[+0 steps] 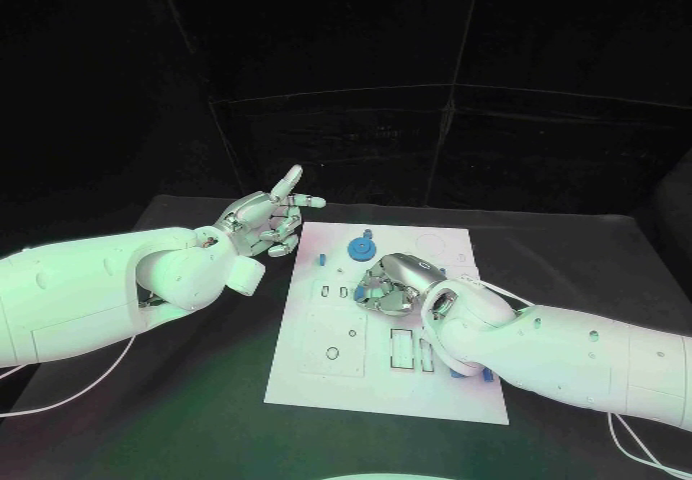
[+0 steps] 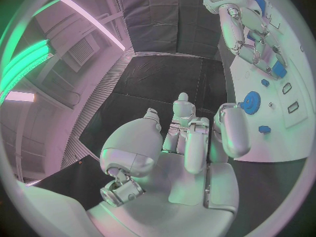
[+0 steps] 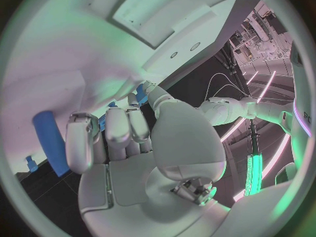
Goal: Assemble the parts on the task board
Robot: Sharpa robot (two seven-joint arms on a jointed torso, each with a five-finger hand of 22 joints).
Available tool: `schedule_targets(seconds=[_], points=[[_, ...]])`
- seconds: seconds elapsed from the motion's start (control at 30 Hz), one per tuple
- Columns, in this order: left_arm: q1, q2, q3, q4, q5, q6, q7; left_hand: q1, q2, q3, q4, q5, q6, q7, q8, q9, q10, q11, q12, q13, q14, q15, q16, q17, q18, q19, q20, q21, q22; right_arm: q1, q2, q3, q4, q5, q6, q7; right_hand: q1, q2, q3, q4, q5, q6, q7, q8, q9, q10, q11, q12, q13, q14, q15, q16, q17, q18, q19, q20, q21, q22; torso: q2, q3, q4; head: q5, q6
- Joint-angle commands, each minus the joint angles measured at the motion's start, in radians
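Over the middle of the flat white rectangular task board [image 1: 387, 330] my right silver many-fingered hand [image 1: 392, 283] is palm down, fingers curled in toward the plate surface; can't tell from any view whether something is pinched under them, a bit of blue shows near the fingertips in the right wrist view but it's too hidden to call. Just beyond that hand, toward the far edge of the board, sits a small round blue gear-like part [image 1: 361, 246], apart from my fingers; the left wrist view shows it as a blue disc [image 2: 250, 101] with a smaller blue piece [image 2: 264, 129] near it on the plate. A long blue bar-shaped part [image 3: 51, 142] lies on the board beside my right fingers in the right wrist view. Near the board's right near side, partly hidden under my right forearm, a few more blue pieces [image 1: 464, 372]. My left silver many-fingered hand [image 1: 267, 222] is off the board's far left corner, above the matte black table [image 1: 173, 400], holding nothing, one finger pointing out, the rest loosely bent and apart.
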Motion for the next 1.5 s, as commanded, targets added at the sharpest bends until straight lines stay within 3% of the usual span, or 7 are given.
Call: schedule_targets(seconds=[0.03,1.5], points=[[0.001,0.002,0.001,0.0,-0.006,0.016,0.0,0.008,-0.001,0.001,-0.006,0.004,-0.005,0.002,-0.007,0.002,-0.004,0.0,-0.006,-0.001,0.102,0.008,0.003,0.263,0.01,-0.008,0.0,-0.005,-0.001,-0.001,-0.001,-0.002,0.0,-0.004,0.012,-0.01,-0.002,-0.011,-0.008,0.0,-0.006,-0.011,0.0,-0.006,-0.001,-0.009,0.003,-0.007,-0.001,0.001,0.009,-0.007,-0.002,-0.003,-0.007,0.001,-0.006,0.099,0.0,0.0001,-0.0007,0.0,-0.001],[0.001,0.005,0.001,-0.004,-0.018,0.032,-0.012,0.008,-0.002,0.0,-0.006,0.004,-0.007,0.003,-0.007,0.001,-0.009,0.0,-0.01,-0.007,0.102,0.008,0.003,0.263,0.01,-0.009,0.0,-0.006,-0.003,-0.002,-0.004,-0.002,0.015,-0.014,-0.046,-0.004,-0.005,-0.012,-0.012,0.003,-0.007,-0.011,0.0,-0.007,-0.001,-0.005,0.004,-0.002,0.003,0.001,0.01,-0.007,0.0,-0.003,-0.006,0.003,-0.006,0.1,0.0,-0.0002,-0.0001,0.0,0.001]])
